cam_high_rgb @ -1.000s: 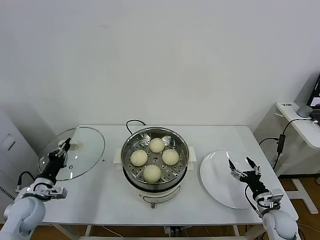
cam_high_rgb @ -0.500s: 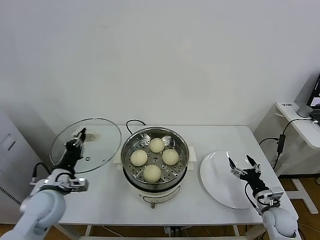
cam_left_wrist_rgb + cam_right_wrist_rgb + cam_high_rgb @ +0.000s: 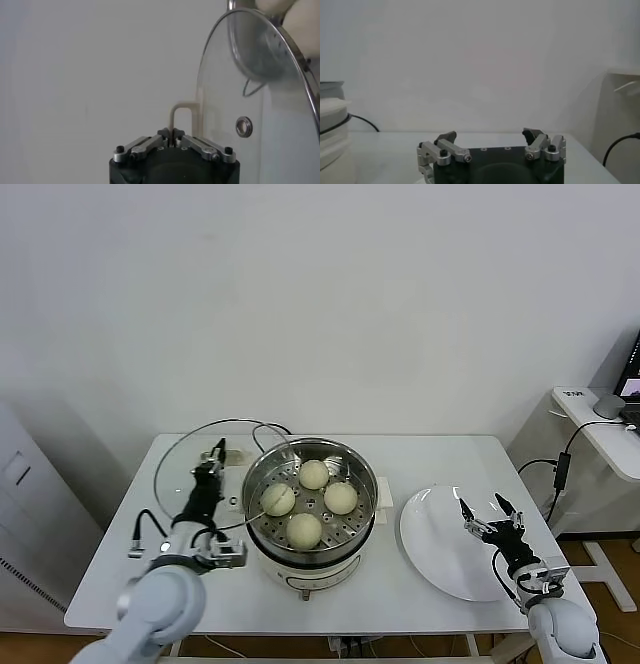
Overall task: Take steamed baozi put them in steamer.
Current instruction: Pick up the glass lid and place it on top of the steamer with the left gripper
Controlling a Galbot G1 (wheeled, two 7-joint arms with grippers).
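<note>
- Change noted: the glass lid (image 3: 215, 474), held out past the worktop's left edge a second ago and near that edge half a second ago, now stands over the left half of the worktop (image 3: 450, 454), its right rim overlapping the left rim of the steamer (image 3: 311, 504).
- The left arm has swung inward with it; its elbow and forearm now rise from the front-left corner. Steamer, buns, white plate (image 3: 445, 546) and right arm are unchanged across the three moments.
- Left gripper (image 3: 212, 464): fingers pinched tight on the lid's pale handle (image 3: 181, 116), pointing up and away from the front edge. The left wrist view confirms the two fingertips meeting around the handle's stem.
- Lid orientation: tilted, not flat; its disc faces roughly upward and toward the front edge, with the far rim raised. The lid's steam vent (image 3: 244, 126) shows in the wrist view.
- Right gripper (image 3: 491, 520): idle, hovering over the plate near the front-right corner, fingers spread wide and holding nothing.
- Steamed baozi (image 3: 313, 474): four pale domes, flat sides down, resting on the perforated tray inside the steamer, arranged in a diamond.
- Steamer: upright at the centre of the worktop, open top facing up, black cord (image 3: 264, 429) trailing toward the back edge.
</note>
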